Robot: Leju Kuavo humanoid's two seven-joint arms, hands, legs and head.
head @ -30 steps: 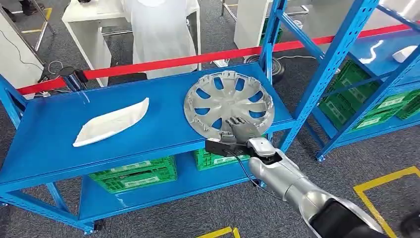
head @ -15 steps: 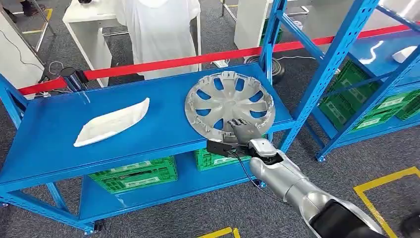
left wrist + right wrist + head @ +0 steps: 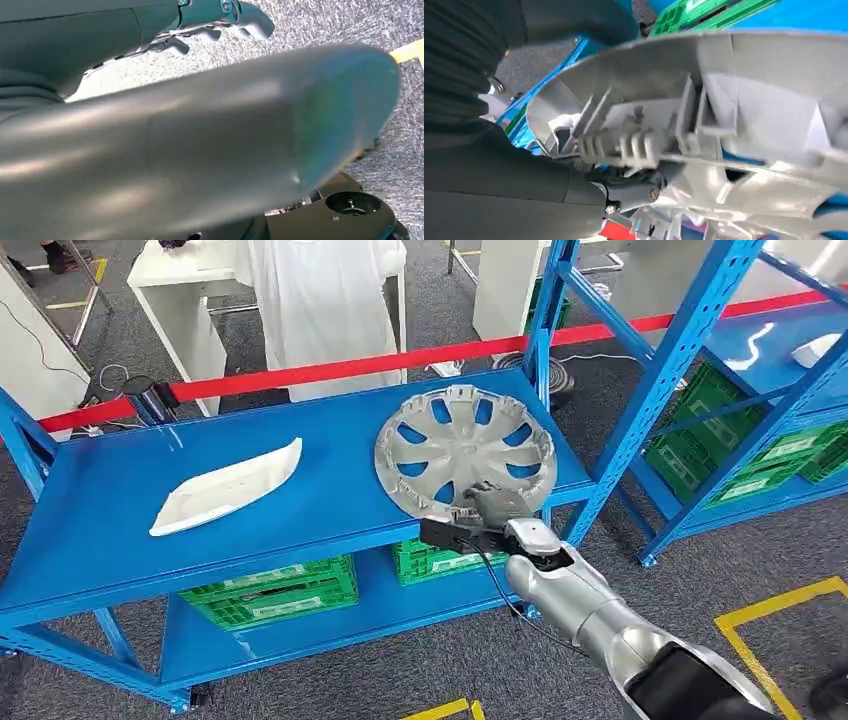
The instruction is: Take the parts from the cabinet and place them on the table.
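A silver wheel cover [image 3: 465, 450] lies at the right end of the blue shelf [image 3: 330, 510], inner side up. My right hand [image 3: 492, 505] has its fingers curled over the cover's near rim and grips it. The right wrist view looks close at the cover's ribbed inner side [image 3: 724, 100], with a dark finger [image 3: 634, 190] under its edge. A white curved part [image 3: 225, 488] lies toward the left of the same shelf. My left hand [image 3: 220, 25] hangs over the grey carpet with its fingers apart and nothing in it.
Green crates [image 3: 270, 592] stand on the lower shelf. A second blue rack [image 3: 700, 350] with more green crates stands to the right. A red band [image 3: 350, 365] runs behind the shelf, and a white [image 3: 325, 300] T-shirt hangs beyond it. Yellow lines [image 3: 770, 600] mark the floor.
My right hand's fingers, stretched flat over the cover's near rim before, have curled down onto it. The cover has stayed in about the same place.
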